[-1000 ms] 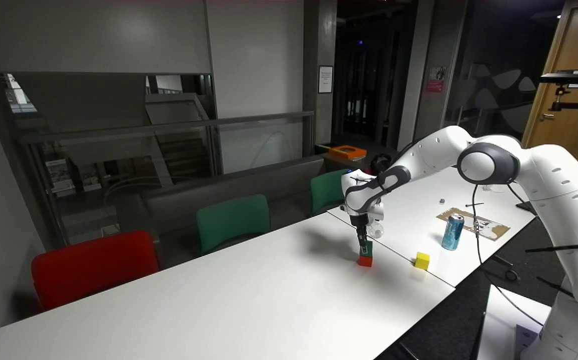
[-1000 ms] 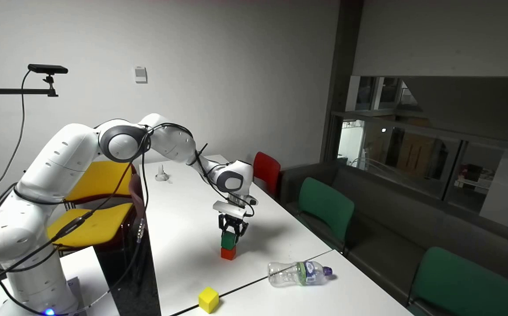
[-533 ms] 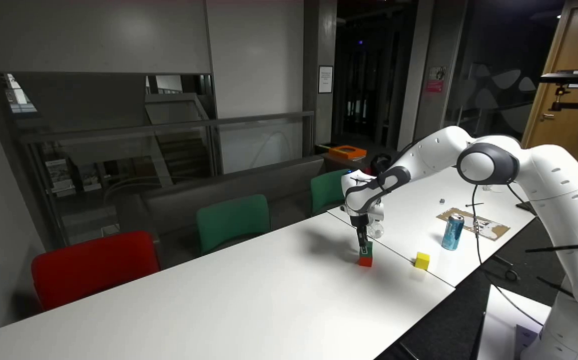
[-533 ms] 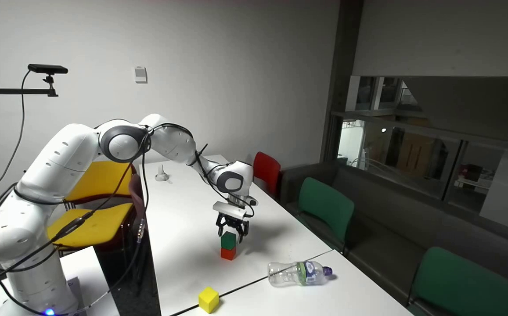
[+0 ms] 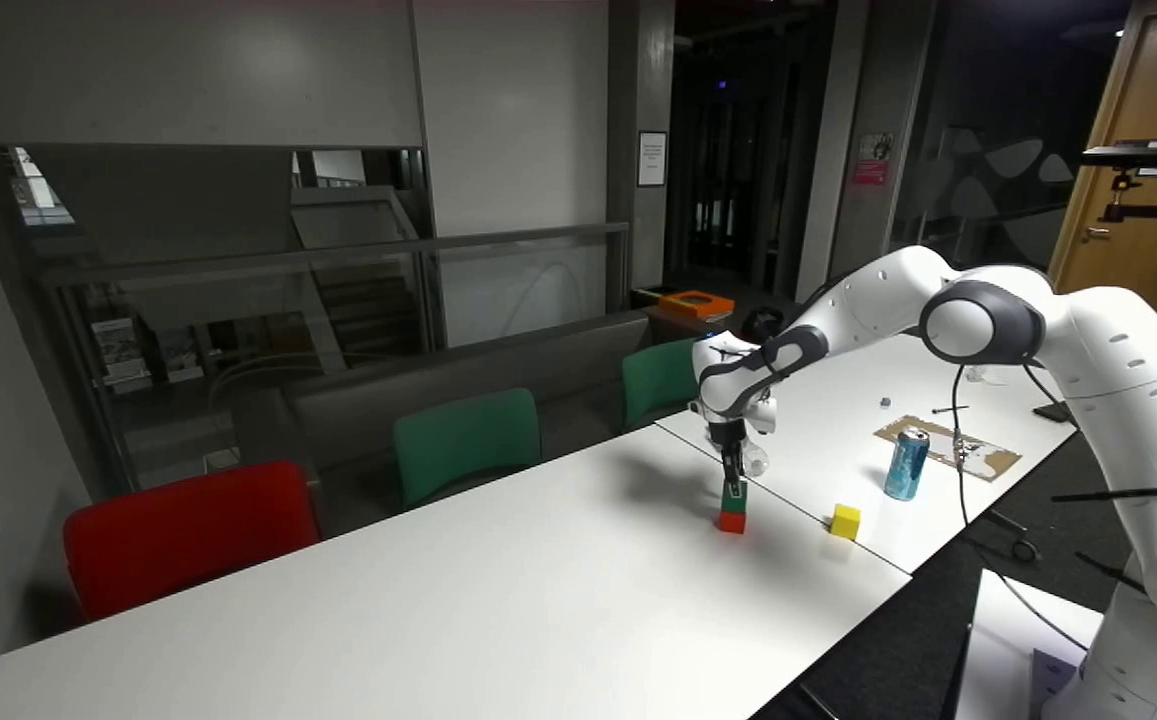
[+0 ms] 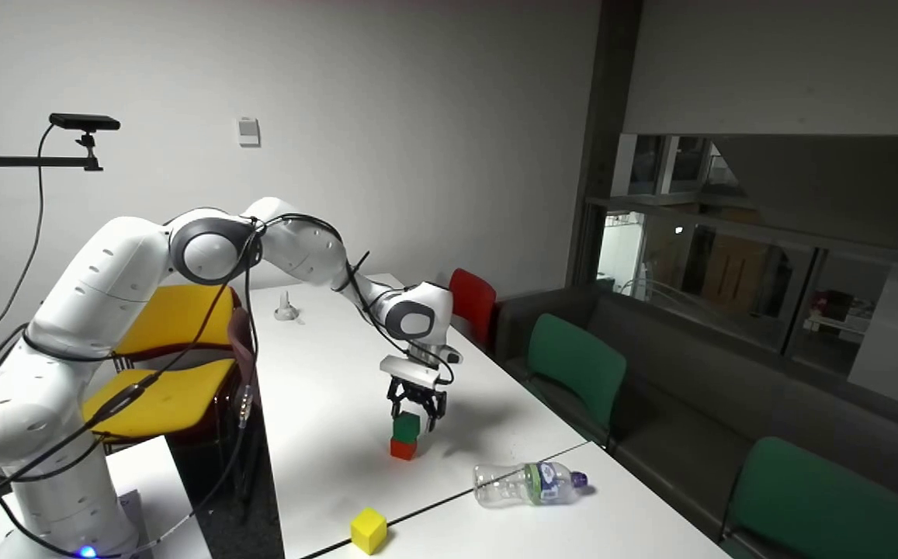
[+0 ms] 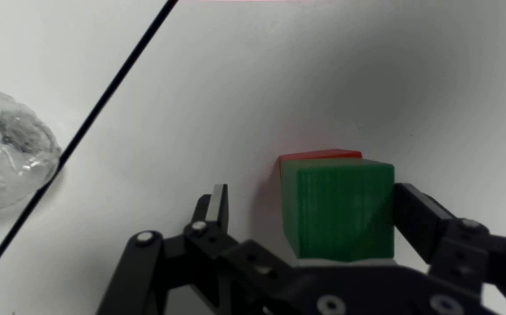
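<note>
My gripper (image 7: 312,197) is straddling the green cube (image 7: 344,210), its jaws spread wider than the cube. At the right of the wrist view, one finger (image 7: 421,218) is standing so close to the cube's side that I cannot tell whether it is touching; at the left, the second finger (image 7: 218,205) is standing apart, leaving a plain gap.

The green cube is sitting on top of the red cube (image 6: 403,449), which is resting on the white table (image 5: 438,610). Its edges are looking about equal, so I am finding no one long axis in it; its top face is pointing up into the wrist view, nearly square to it, and two opposite sides are facing my fingers. The two cubes together are making a short stack whose long axis is standing upright.

Nearby, a clear bottle (image 6: 530,484) is lying on its side across the dark seam (image 6: 433,505), its base pointing roughly toward the stack and its purple cap (image 6: 579,480) pointing away. A yellow cube (image 5: 845,522) is sitting at the same seam, and a blue can (image 5: 906,464) is standing upright past it.
</note>
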Robot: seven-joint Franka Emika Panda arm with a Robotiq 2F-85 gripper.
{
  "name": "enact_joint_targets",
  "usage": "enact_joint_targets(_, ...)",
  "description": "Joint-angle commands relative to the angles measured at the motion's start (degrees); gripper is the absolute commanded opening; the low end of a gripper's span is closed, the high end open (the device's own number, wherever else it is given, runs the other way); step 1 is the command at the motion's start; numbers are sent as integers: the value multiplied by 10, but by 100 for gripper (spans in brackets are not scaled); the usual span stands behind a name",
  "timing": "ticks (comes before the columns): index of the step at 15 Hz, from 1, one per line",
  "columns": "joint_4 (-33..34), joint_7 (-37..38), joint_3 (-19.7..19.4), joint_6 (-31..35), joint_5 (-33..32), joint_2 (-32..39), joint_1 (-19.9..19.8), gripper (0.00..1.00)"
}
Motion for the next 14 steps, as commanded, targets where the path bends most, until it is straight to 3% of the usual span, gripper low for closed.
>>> enact_joint_targets(1,-83,12,-7,32,1,-86,-24,100)
enact_joint_targets(10,-190,-4,-28,96,47,-187,-72,99)
enact_joint_targets(12,-195,-4,-26,111,56,-186,-70,87)
enact_joint_targets(14,-199,-6,-22,128,62,-185,-65,85)
